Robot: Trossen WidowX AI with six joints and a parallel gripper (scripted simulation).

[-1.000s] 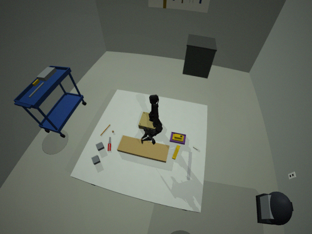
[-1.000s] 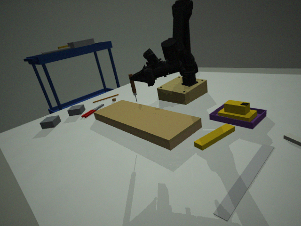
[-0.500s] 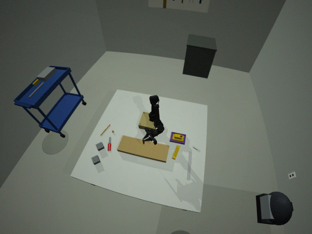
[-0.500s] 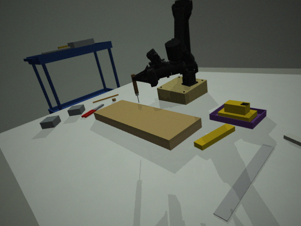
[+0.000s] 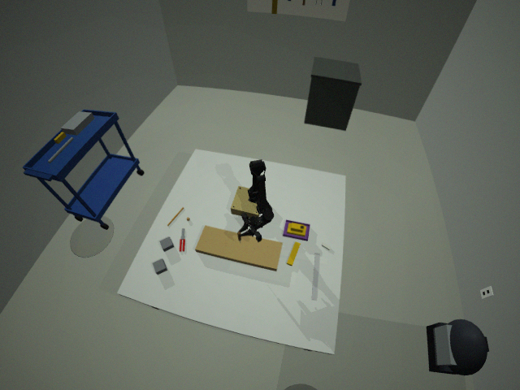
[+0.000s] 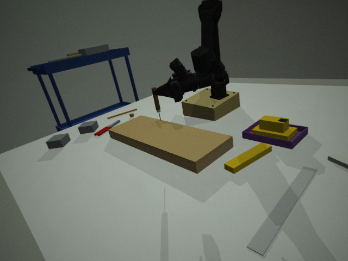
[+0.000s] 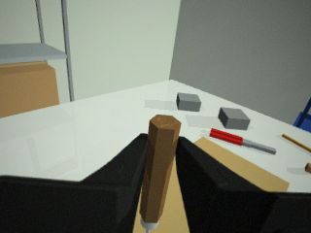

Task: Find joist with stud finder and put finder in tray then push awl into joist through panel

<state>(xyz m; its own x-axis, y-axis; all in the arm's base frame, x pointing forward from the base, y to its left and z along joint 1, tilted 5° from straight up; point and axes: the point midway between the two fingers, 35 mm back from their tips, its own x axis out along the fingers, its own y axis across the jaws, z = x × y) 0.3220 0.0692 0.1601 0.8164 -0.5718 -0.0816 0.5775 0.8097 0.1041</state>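
Observation:
My gripper (image 5: 239, 234) (image 6: 154, 92) (image 7: 161, 142) is shut on the brown handle of the awl (image 6: 156, 103) (image 7: 157, 189). The awl points down, tilted slightly in the exterior view. Its thin tip appears at the back edge of the tan floor panel (image 5: 239, 250) (image 6: 168, 137) (image 7: 243, 170); I cannot tell if it touches. The tip is cut off in the wrist view. No hole is visible in the panel. The yellow stud finder (image 5: 296, 227) (image 6: 274, 124) sits in the purple tray (image 5: 295, 238) (image 6: 267, 141), right of the panel. The joist is hidden.
A yellow bar (image 5: 293, 253) (image 6: 248, 158) lies between panel and tray. Left of the panel are a red-handled tool (image 5: 182, 244) (image 6: 102, 131) (image 7: 225, 136), two grey blocks, a thin stick (image 5: 175, 216) and a small cube (image 5: 188, 218). A flat grey strip (image 6: 280, 210) lies front right.

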